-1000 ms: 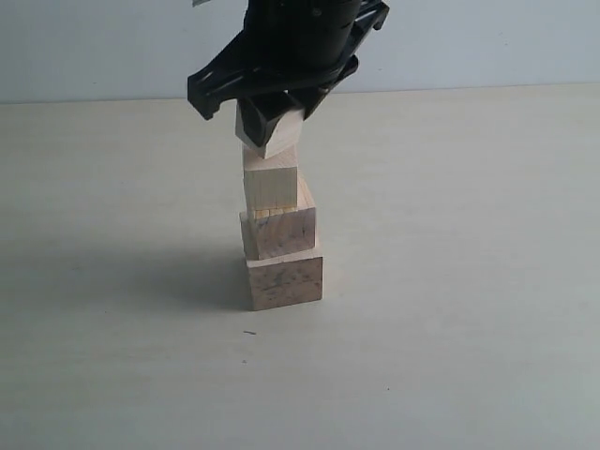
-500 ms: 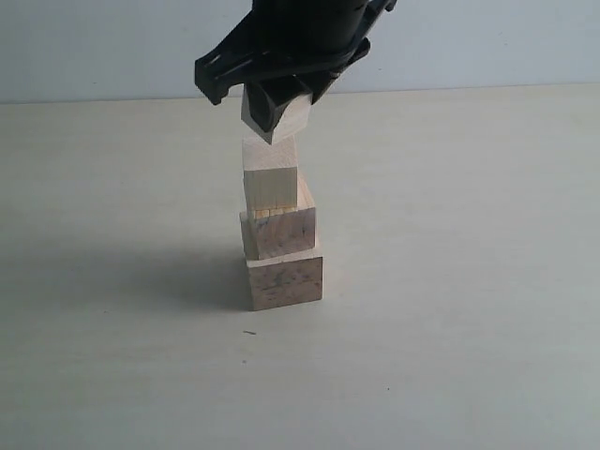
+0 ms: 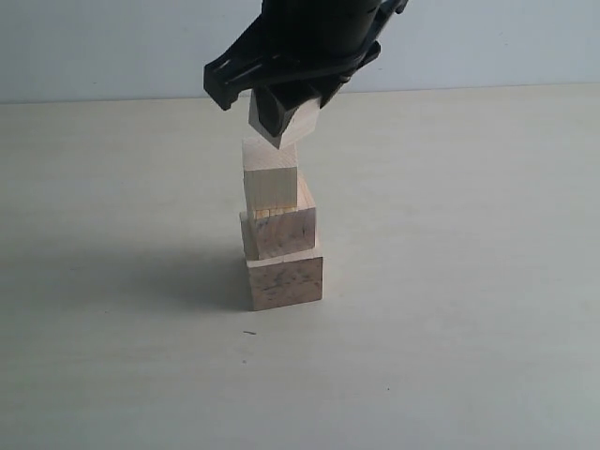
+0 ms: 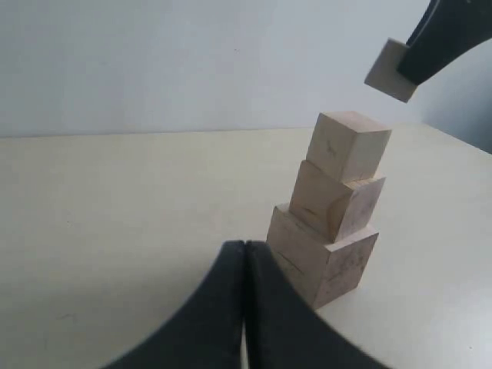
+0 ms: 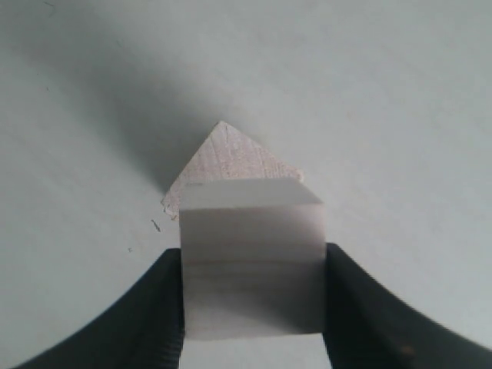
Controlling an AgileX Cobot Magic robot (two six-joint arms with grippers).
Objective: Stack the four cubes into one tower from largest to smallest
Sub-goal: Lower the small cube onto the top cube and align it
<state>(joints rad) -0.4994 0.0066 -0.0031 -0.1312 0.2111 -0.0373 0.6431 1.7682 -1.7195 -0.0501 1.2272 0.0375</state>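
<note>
Three pale wooden cubes stand as a column on the table: the largest cube [image 3: 284,279], with dark mottling, at the bottom, a medium cube [image 3: 279,232] turned on it, and a smaller cube [image 3: 270,185] on top. The smallest cube [image 3: 300,122] hangs tilted just above the column, apart from it, with my right gripper [image 3: 281,120] shut on it. The right wrist view shows that cube [image 5: 252,257] between the black fingers [image 5: 154,307], over the column's top [image 5: 227,157]. My left gripper [image 4: 244,250] is shut and empty, away from the column.
The pale table [image 3: 469,281] stretches to a white wall [image 3: 94,47] behind. The column throws a shadow [image 3: 159,272] to the left. No other object shows.
My right gripper has risen a little and shifted right with the smallest cube, which sat nearly on the third cube's top before. The column and the left gripper are unchanged.
</note>
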